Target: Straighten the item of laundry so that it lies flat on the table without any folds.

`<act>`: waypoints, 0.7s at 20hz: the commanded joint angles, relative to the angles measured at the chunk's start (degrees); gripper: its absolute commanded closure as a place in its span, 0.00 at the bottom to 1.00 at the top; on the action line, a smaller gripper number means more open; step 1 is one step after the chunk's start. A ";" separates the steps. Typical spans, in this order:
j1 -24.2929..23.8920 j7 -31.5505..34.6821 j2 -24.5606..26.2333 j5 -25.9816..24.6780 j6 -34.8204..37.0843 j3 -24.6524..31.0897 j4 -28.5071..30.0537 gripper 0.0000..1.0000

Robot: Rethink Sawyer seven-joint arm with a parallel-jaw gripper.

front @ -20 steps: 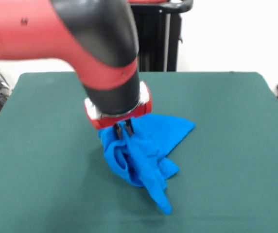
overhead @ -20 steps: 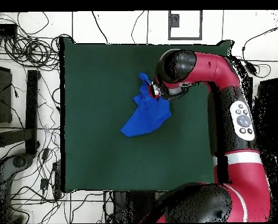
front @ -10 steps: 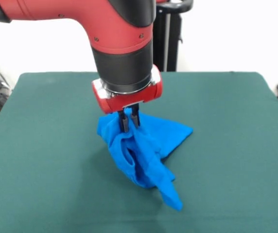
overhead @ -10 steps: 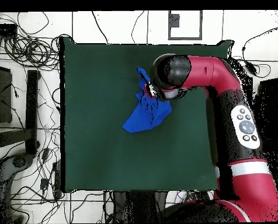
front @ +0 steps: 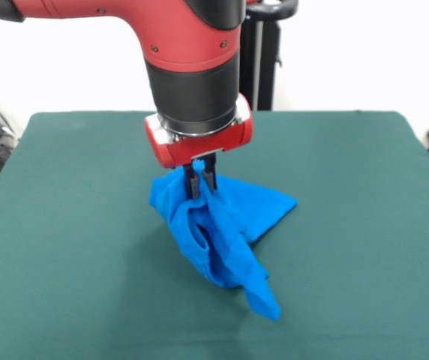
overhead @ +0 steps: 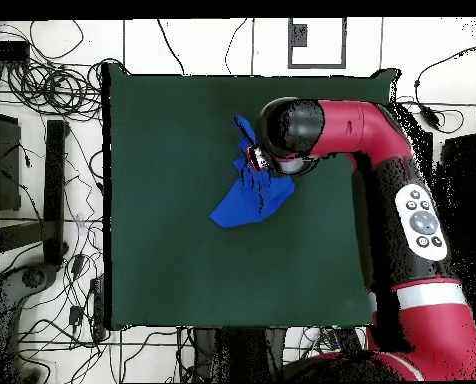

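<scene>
The gripper seems clenched on the bunched blue shirt; lift slowly so it hangs open, then lay it down flat.

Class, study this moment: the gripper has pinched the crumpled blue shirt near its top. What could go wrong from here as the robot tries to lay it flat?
1. The gripper pinches only a small bunch of the shirt, so the cloth might slip out.
2. The shirt hangs in deep folds and may settle onto the table as crumpled as it is now.
</scene>
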 commanded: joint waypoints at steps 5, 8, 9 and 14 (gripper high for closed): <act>0.99 5.58 -1.11 0.75 -9.56 -1.87 11.78 1.00; 1.85 6.97 -0.96 0.64 -10.42 -2.82 11.64 1.00; 2.15 7.45 -1.08 0.67 -10.87 -3.15 11.94 1.00; 2.76 9.69 -1.54 0.08 -16.49 -4.81 14.48 1.00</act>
